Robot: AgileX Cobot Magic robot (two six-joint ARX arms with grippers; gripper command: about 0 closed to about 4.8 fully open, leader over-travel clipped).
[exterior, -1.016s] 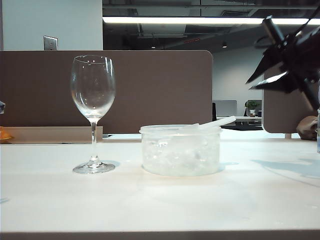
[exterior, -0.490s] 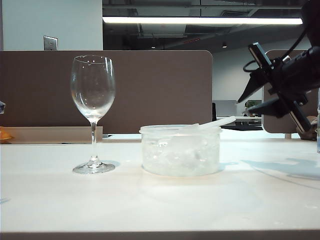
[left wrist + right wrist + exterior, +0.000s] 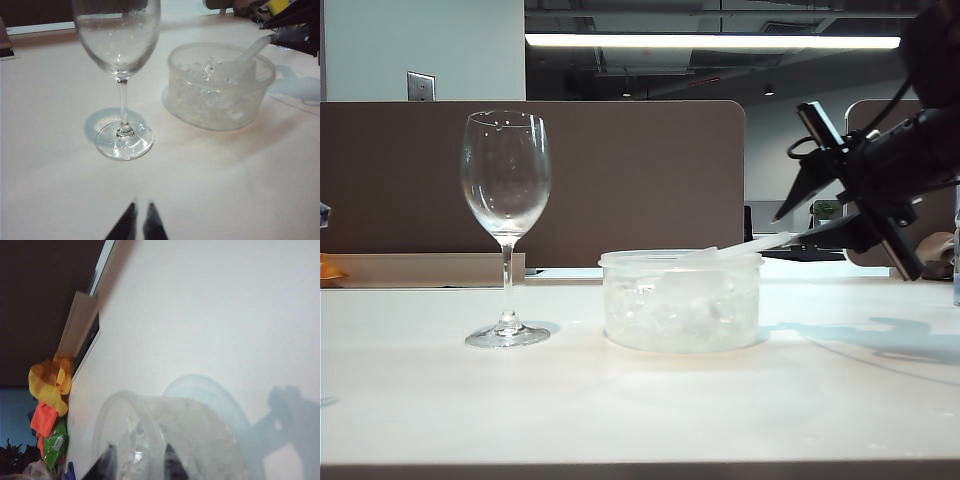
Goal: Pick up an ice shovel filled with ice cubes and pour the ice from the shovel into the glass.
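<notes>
Ice shovel (image 3: 745, 247) lies propped in the ice-filled tub (image 3: 681, 300) beside the empty glass (image 3: 506, 225) on the surface, its handle jutting toward the right pincer (image 3: 808, 222), jaws spread to take it, while the left pincer (image 3: 139, 222) hangs nearly closed, apart.

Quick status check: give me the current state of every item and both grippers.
glass: upright, empty
tub: open, holds ice cubes
ice shovel: resting in tub, handle over rim
right gripper: open, at the handle's tip
left gripper: low over table, fingers nearly together
</notes>
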